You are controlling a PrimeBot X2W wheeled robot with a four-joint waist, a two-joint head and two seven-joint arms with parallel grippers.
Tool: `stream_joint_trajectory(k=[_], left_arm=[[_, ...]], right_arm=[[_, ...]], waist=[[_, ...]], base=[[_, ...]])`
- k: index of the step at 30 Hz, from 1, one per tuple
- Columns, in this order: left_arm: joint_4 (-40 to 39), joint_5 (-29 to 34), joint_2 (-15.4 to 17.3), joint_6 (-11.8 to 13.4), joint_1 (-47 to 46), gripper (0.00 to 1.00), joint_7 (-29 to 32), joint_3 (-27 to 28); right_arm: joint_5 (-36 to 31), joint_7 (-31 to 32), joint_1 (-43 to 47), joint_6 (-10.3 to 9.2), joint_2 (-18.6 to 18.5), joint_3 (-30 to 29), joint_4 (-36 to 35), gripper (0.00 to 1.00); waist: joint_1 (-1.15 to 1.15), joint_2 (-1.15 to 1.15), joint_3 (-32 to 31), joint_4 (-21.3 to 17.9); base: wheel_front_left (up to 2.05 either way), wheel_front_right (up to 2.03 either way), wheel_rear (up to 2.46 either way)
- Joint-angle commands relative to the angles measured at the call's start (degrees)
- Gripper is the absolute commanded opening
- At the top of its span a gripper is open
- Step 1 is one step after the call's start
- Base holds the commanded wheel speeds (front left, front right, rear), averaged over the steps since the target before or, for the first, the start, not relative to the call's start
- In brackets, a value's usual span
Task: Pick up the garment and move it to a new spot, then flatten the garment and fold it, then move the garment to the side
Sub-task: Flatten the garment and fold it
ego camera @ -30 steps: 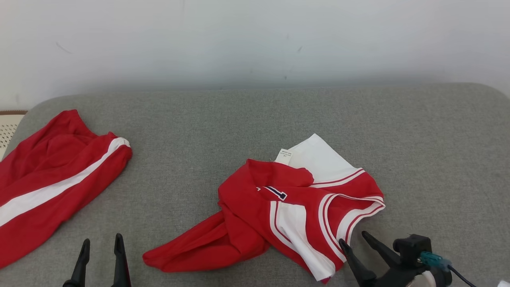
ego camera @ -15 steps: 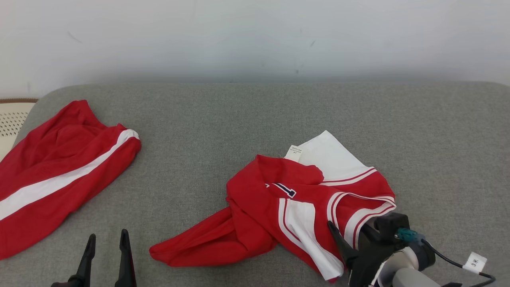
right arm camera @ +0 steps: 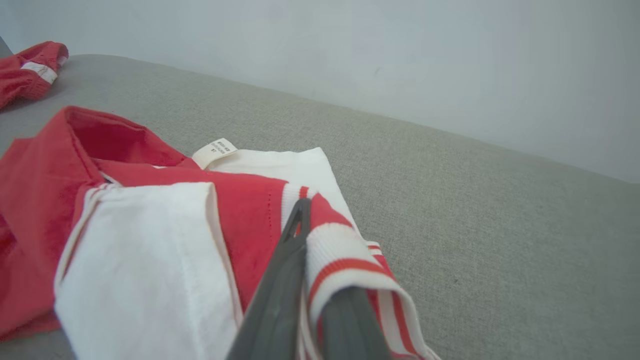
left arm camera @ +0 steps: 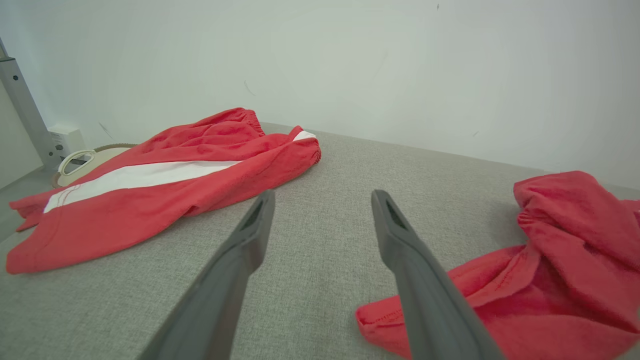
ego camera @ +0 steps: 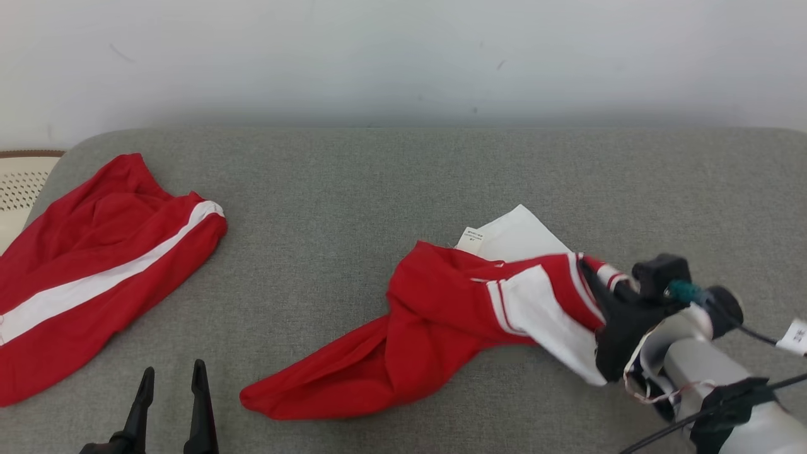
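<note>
The right claw (ego camera: 597, 276) was clamped shut on the red-and-white striped trim of a jersey (ego camera: 441, 315) at the right of the grey fabric-covered surface (ego camera: 353, 189). In the right wrist view, the two dark fingers (right arm camera: 285, 260) met on the ribbed band and the cloth folded over them. The gripped edge was lifted off the surface, with a white panel hanging below it towards the near side. The rest of the jersey trailed left and near, and its red tail lay flat on the grey cloth. A small white label (ego camera: 470, 239) showed at the garment's far edge, beside a white panel.

The left claw (ego camera: 173, 373) hung at the near left with its fingers spread wide and nothing between them. It was well apart from the jersey, whose red tail lay to its right in the left wrist view.

A second red garment (ego camera: 94, 265) with a white stripe lay crumpled at the far left of the surface. A pale perforated object (ego camera: 19, 183) sat just beyond it at the edge. A plain white wall (ego camera: 403, 57) rose behind the surface.
</note>
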Motion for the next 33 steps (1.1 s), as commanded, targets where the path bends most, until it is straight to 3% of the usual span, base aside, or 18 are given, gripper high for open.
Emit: stream_joint_trajectory(k=[1, 8, 18, 22, 32, 33], left_arm=[[0.29, 0.03, 0.04, 0.02, -0.44, 1.0, -0.15, 0.06], [0.68, 0.39, 0.03, -0.67, -0.95, 1.0, -0.15, 0.43], [0.77, 0.46, 0.04, -0.88, -1.76, 1.0, -0.15, 0.36], [0.67, 0.63, 0.03, -0.78, -1.7, 1.0, -0.15, 0.43], [0.9, -0.03, 0.03, -0.43, -1.62, 1.0, -0.15, 0.23], [0.89, 0.01, 0.03, -0.36, -1.61, 1.0, -0.15, 0.28]], right_arm=[[-0.56, -0.15, -0.9, -0.01, -0.42, 0.01, 0.03, 0.0], [-1.07, -0.19, -7.5, -0.01, -3.82, 0.41, -1.09, 0.0], [-2.0, -0.21, -15.47, -0.01, -5.46, -0.17, -3.07, 0.0], [-1.82, -0.21, -14.69, -0.01, -5.89, -1.12, -2.33, 0.0], [6.75, 2.56, -6.79, -0.01, -4.89, 4.83, 3.55, 0.0], [7.25, 2.53, -6.6, -0.01, -4.94, 5.18, 4.01, 0.39]], waist=[[0.0, 0.0, -0.03, 0.07], [0.0, 0.0, 0.31, 1.12], [0.0, 0.0, 1.27, 2.9], [0.0, 0.0, 1.35, 3.43], [0.0, 0.0, 1.78, 3.48], [0.0, 0.0, 1.76, 3.26]], base=[[0.0, 0.0, 0.0], [0.0, 0.0, 0.0], [0.0, 0.0, 0.0], [0.0, 0.0, 0.0], [0.0, 0.0, 0.0], [0.0, 0.0, 0.0]])
